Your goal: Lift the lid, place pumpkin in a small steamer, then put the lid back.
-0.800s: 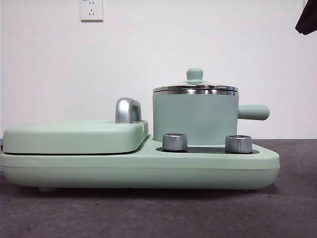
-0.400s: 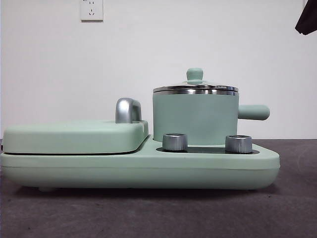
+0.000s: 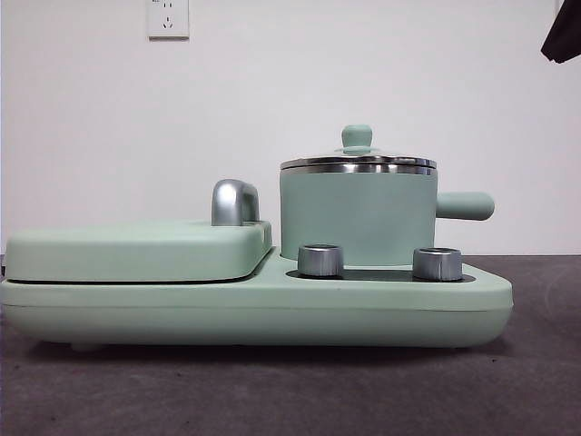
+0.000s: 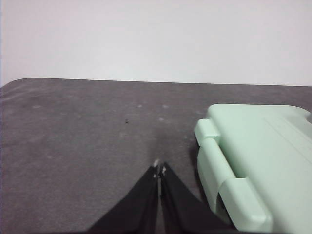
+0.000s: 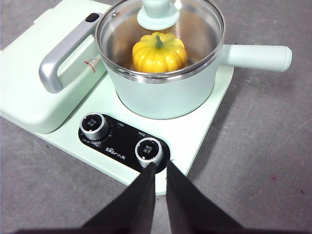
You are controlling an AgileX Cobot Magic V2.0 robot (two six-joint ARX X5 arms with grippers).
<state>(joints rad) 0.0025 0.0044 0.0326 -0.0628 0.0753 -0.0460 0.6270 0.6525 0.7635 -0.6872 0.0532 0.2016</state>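
The small steamer (image 3: 358,216) stands on the right half of the appliance base, its side handle (image 3: 465,205) pointing right. The lid (image 3: 358,163) sits level on its steel rim, mint knob (image 3: 357,136) upright. Through the lid's glass (image 5: 195,29) in the right wrist view, the pumpkin (image 5: 160,52) rests inside the steamer (image 5: 165,95), green stem up. My right gripper (image 5: 160,168) hovers above the base's front edge by the control knobs, jaws a little open and holding nothing. My left gripper (image 4: 159,168) is shut and empty over the dark table beside the griddle cover (image 4: 263,151).
The wide mint base (image 3: 254,309) carries two silver knobs (image 3: 320,260) (image 3: 438,263), a flat griddle cover (image 3: 136,250) and a steel handle (image 3: 234,202). A black arm tip (image 3: 563,36) shows at the top right corner. A wall socket (image 3: 168,18) sits behind.
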